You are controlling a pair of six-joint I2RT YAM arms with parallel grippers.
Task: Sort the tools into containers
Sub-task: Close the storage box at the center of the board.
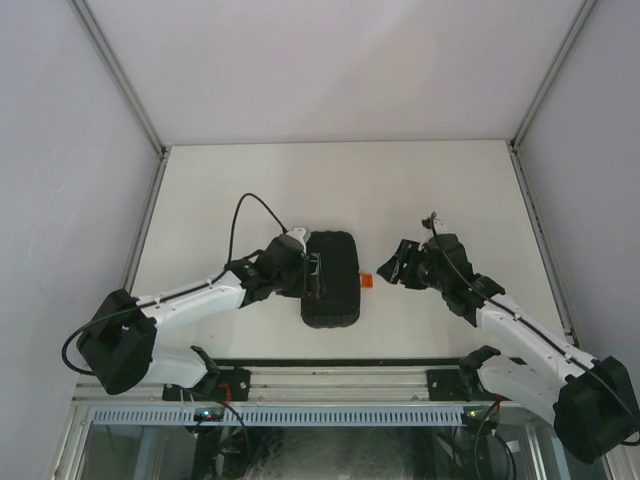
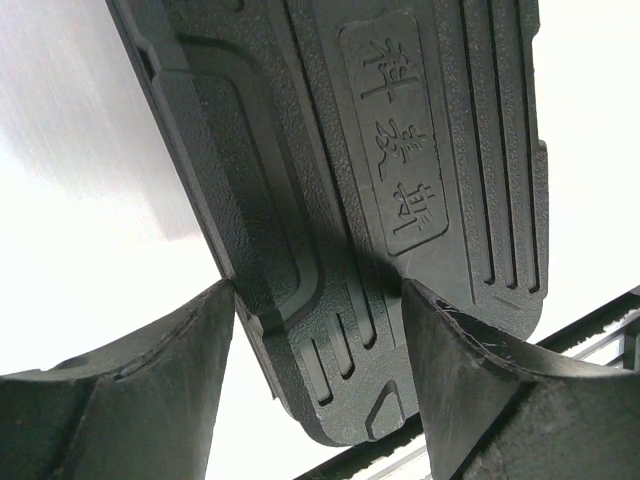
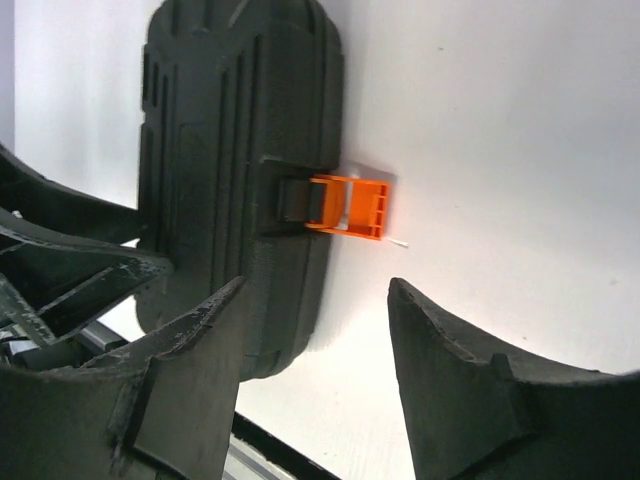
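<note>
Now, we note the black tool case (image 1: 333, 280) lying closed on the white table (image 1: 250, 190), near the middle of its near edge. The shell is pebbled plastic, rounded-rectangular, with raised ribs and a moulded label panel. A small orange latch (image 3: 352, 205) sticks out flat from its right side. The left gripper (image 1: 314, 268) stands wide at the case's left edge; we cannot tell whether it touches. The right gripper (image 1: 392, 265) stands wide, holding nothing, apart from the latch.

White table (image 1: 420, 180), pale walls (image 1: 330, 60) (alu. posts (image 1: 120, 75))
</note>
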